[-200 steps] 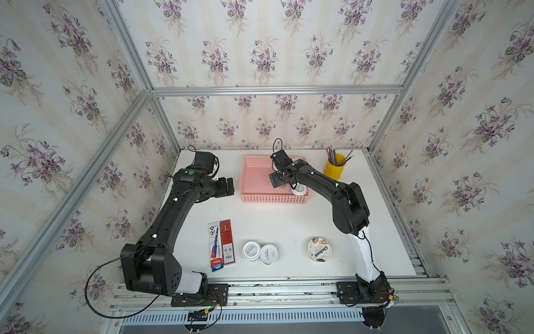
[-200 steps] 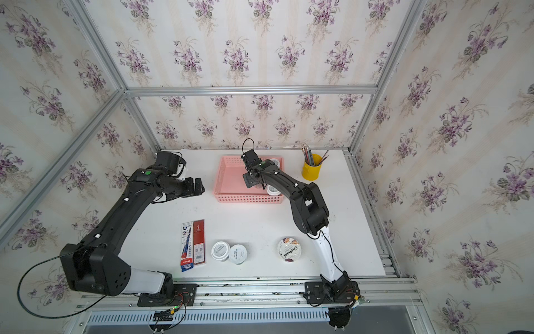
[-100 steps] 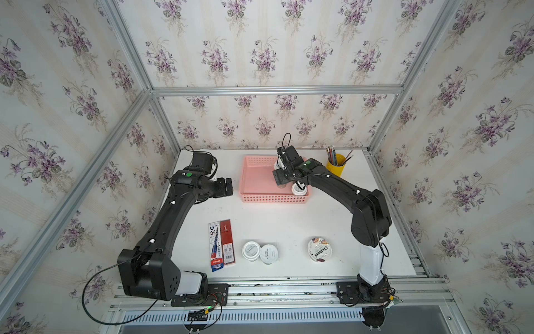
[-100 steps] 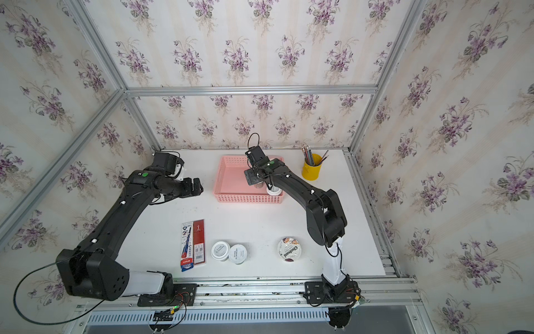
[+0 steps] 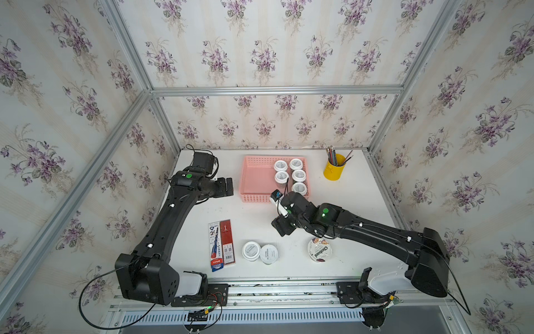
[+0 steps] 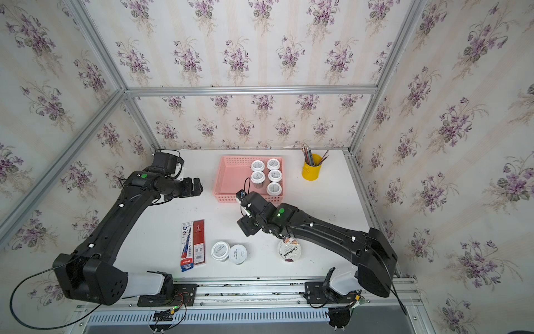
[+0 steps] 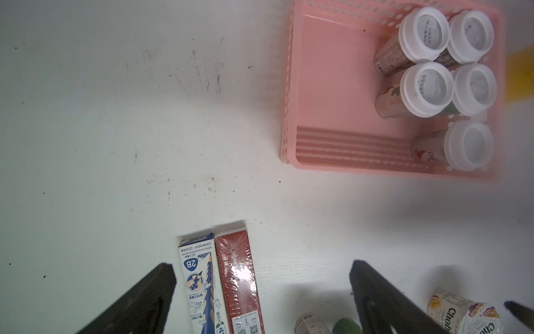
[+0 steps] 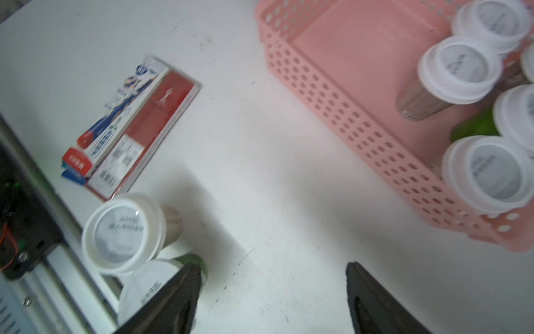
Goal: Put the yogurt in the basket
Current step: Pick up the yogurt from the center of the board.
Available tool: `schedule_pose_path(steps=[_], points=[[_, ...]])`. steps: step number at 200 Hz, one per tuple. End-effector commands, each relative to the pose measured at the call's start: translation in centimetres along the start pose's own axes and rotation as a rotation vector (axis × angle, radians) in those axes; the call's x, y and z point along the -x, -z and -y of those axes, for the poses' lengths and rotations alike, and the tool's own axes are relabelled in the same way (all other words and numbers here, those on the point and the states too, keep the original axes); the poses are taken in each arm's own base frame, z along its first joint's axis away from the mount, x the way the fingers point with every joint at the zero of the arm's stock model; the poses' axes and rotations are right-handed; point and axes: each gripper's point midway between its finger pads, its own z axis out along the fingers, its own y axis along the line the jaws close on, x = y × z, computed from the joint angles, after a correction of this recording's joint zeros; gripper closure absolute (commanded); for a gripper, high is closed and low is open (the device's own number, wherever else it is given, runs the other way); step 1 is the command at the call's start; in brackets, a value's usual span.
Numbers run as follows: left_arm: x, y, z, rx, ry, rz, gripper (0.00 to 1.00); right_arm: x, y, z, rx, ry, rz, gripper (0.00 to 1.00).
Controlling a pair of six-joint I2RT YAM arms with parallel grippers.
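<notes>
Top view | basket (image 5: 254, 179): five small cups (image 5: 298, 175) | two loose cups (image 5: 251, 251), one Chobani cup (image 5: 320, 251) | left gripper (image 7: 261, 269), right gripper (image 8: 273, 269): spread (empty)

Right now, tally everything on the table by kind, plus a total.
Small yogurt cups: 7
Wide Chobani cup: 1
Pink basket: 1
Yellow pencil cup: 1
Flat boxes: 2
Total: 12
</notes>
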Motion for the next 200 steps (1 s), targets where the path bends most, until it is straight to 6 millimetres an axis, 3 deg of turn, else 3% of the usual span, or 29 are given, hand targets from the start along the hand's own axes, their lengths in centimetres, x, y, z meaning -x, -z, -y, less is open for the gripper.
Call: schedule_pose_path(steps=[1,34,87,174,200], points=[[-0.2,0.3,-0.3,0.022,-0.01,0.0,0.01,-1.8,0.3,-3.8,0.1,0.046,-0.022,0.16],[-0.3,0.4,-0.3,0.025,-0.015,0.004,0.01,-4.1,0.0,-6.5,0.132,0.105,-0.079,0.13],[-0.5,0.2,-0.5,0.031,-0.017,0.005,0.01,-5.1,-1.0,-8.6,0.156,0.141,-0.104,0.07],[-0.5,0.7,-0.3,0.023,-0.021,0.017,0.01,-6.0,-4.2,-7.5,0.037,0.173,-0.164,0.06],[-0.5,0.7,-0.3,0.019,-0.021,0.017,0.01,-6.3,-4.8,-7.4,0.028,0.184,-0.176,0.09]])
